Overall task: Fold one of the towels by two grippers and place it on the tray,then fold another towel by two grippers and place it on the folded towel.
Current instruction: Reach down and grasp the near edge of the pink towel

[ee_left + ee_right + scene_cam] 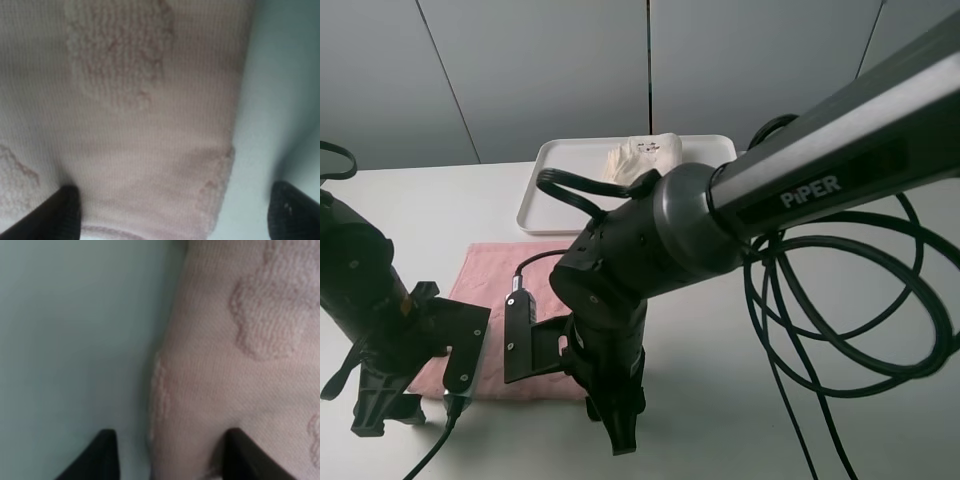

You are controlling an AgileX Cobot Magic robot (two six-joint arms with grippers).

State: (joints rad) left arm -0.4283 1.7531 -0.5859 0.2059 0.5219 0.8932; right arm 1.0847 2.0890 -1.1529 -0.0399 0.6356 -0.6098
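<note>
The pale pink towel (485, 270) lies flat on the white table in front of the tray (545, 190). The cream-white towel (642, 155) rests folded on the tray. My left gripper (415, 405) stands open over the pink towel's near left corner; in the left wrist view the gripper (175, 215) straddles the pink cloth (150, 125) and its edge. My right gripper (618, 430) is down at the near right corner. In the right wrist view its jaws (172, 455) stand apart with the pink towel's edge (240, 365) between them, one finger over bare table.
The right arm's thick dark body (650, 240) hides the right side of the pink towel. Loops of black cable (840, 300) hang over the table at the right. A grey wall stands behind the tray.
</note>
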